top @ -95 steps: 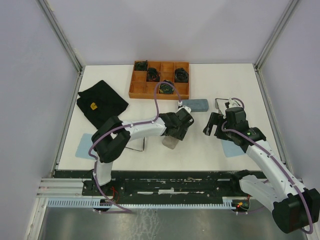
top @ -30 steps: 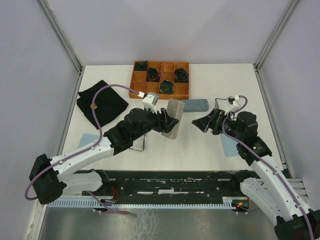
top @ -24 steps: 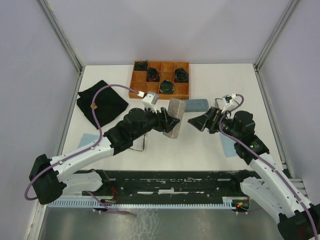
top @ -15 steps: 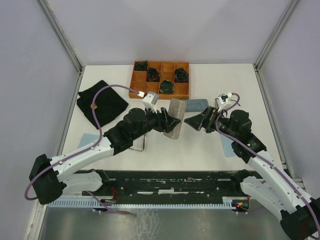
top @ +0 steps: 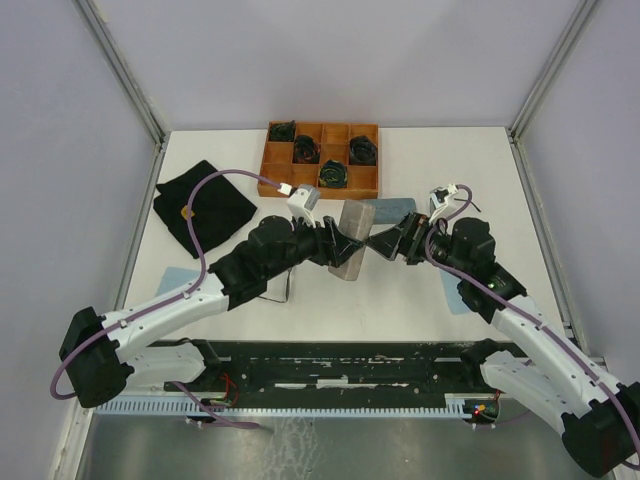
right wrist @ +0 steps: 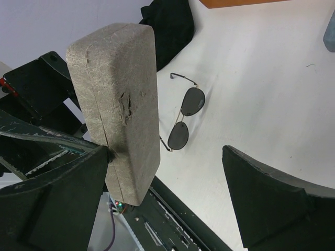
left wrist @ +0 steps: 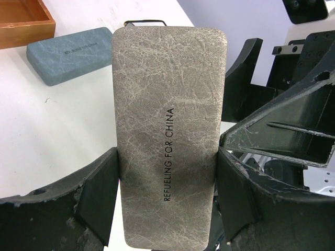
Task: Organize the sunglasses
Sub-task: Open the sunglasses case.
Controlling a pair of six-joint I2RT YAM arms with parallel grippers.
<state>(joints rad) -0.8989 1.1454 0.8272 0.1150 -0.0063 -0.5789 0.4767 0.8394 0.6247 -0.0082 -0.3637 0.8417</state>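
The left jaws are clamped on the long sides of a grey case [left wrist: 167,136], one finger [left wrist: 99,193] on each edge, and hold it upright above the tabletop [top: 480,160]. The case carries the printed words "REFUELING FOR CHINA". The right jaws stand wide apart just beside this case. In the right wrist view one finger [right wrist: 52,198] seems to meet the narrow side of the case, but I cannot tell if it really touches. The other finger [right wrist: 267,204] is well apart from it. One pair of sunglasses [right wrist: 191,101] lies on the tabletop below the left arm, which partly covers it in the top view. A thin dark wire [left wrist: 145,22] shows above the top of the case, too much hidden to identify. A blue case [left wrist: 68,55] lies behind, near a wooden tray [top: 318,190]
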